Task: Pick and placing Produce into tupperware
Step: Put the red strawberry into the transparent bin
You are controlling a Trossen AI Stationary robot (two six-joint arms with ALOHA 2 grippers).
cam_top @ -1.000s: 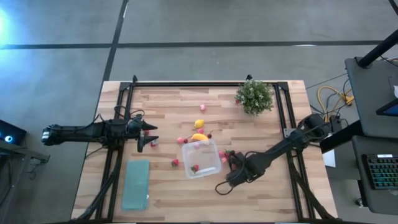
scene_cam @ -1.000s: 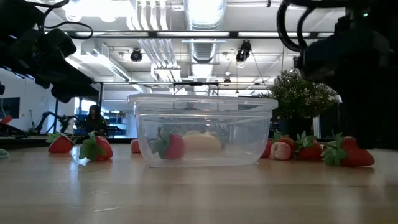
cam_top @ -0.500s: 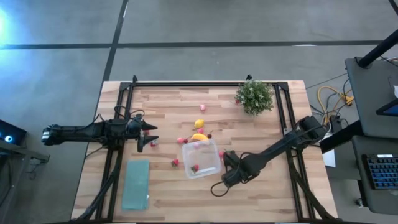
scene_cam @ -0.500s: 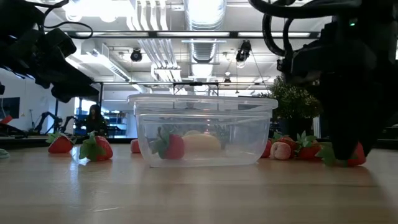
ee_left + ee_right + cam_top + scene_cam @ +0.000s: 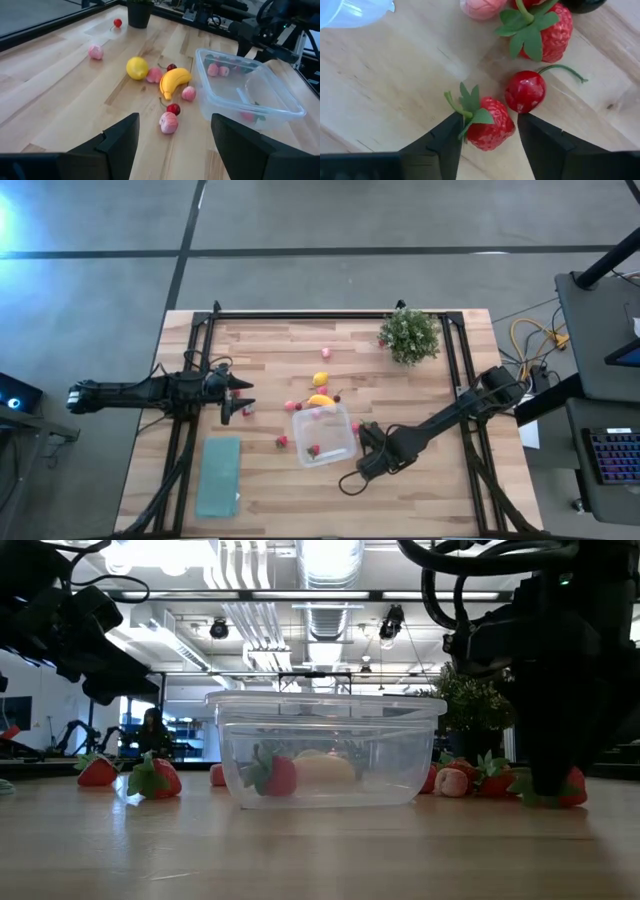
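**Right gripper down on a strawberry beside the box**

Strawberry (image 5: 489, 131) lies on the table (image 5: 420, 490), just off the 3 o'clock side of the box (image 5: 324, 434) in the high view. Right gripper (image 5: 487, 131) is lowered over it. Wrist view: the two dark fingers (image 5: 447, 137) flank the berry, one at each side, close to it or just touching; leaf cap points toward one finger. I read the jaws as closing around the berry; firm clamping cannot be told, and the berry sits on the wood.

Near it in the same view: a cherry (image 5: 525, 91) with a green stem, just beside the berry; a larger strawberry (image 5: 547, 35) beyond that; a pink piece (image 5: 482, 7) at the frame edge.

Box: clear, lid off, near table centre. Low view shows one strawberry (image 5: 277, 776) inside, with a pale yellowish piece showing through the wall next to it.

Loose produce at the box's 12 o'clock in the high view: banana (image 5: 174, 80), lemon (image 5: 137, 67), several pink and red pieces. One pink piece (image 5: 326, 352) lies farther off at 12 o'clock. One red piece (image 5: 282, 441) lies at the box's 9 o'clock.

Left gripper (image 5: 238, 396) hovers well apart at the box's 10 o'clock, fingers spread, nothing between them.

Potted plant (image 5: 409, 335) at 1 o'clock, near the table's far edge. Teal mat (image 5: 218, 475) at 8 o'clock.
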